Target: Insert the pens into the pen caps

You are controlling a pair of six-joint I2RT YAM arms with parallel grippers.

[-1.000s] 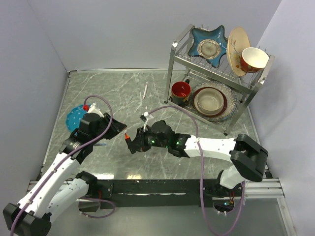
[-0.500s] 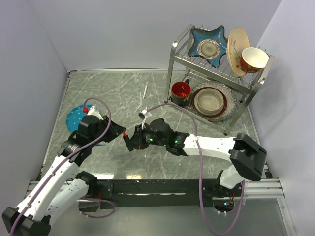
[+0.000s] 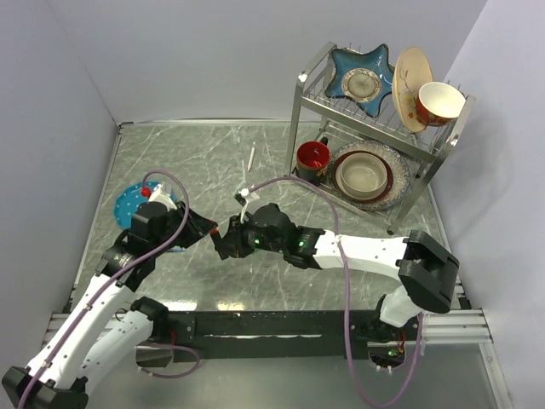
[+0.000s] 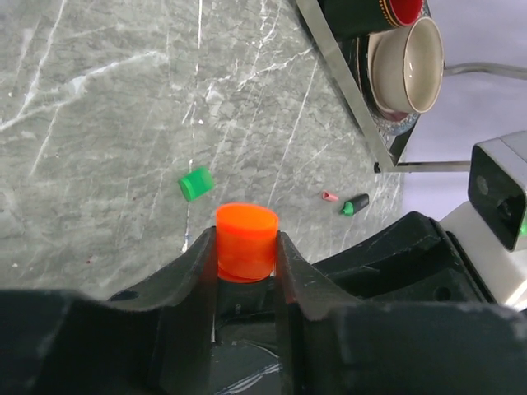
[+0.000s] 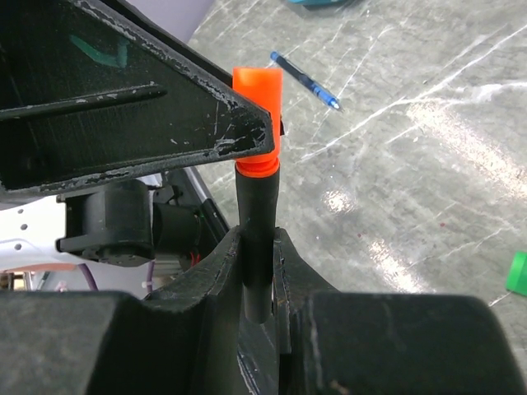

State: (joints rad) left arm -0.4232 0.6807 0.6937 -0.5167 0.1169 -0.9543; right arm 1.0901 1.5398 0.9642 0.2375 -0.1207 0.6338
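My left gripper (image 4: pixel 245 251) is slightly open around an orange pen cap (image 4: pixel 245 241), not clamped between both fingers. My right gripper (image 5: pixel 257 247) is shut on a stubby black marker (image 5: pixel 257 218) that points away from the camera. The orange cap (image 5: pixel 257 115) sits over the marker's tip end, with one left finger pressed against its side. From above, the left gripper (image 3: pixel 204 228) and right gripper (image 3: pixel 226 239) meet tip to tip. On the table lie a green cap (image 4: pixel 196 183), a pink cap (image 4: pixel 330 196), a green-tipped marker (image 4: pixel 355 204), a blue pen (image 5: pixel 305 81) and a white pen (image 3: pixel 251 158).
A metal dish rack (image 3: pixel 300 94) with plates and bowls stands at the back right, a red mug (image 3: pixel 312 159) at its foot. A blue plate (image 3: pixel 128 204) lies at the left, behind the left arm. Grey walls close in the table's left, far and right sides.
Both grippers have moved toward each other, the right one leftward. The marker's orange tip, bare a second ago, is now covered where the grippers meet.
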